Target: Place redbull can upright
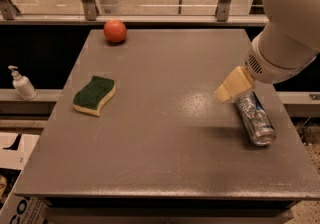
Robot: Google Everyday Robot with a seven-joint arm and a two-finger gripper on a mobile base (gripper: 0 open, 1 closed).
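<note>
The redbull can lies on its side near the right edge of the grey table, silver with blue patches, its end facing the front. My gripper hangs just above and to the left of the can's far end, at the tip of the white arm that comes in from the upper right. It holds nothing that I can see.
A green and yellow sponge lies at the table's left. A red apple sits at the far left corner. A white pump bottle stands on a ledge left of the table. A glass railing runs behind.
</note>
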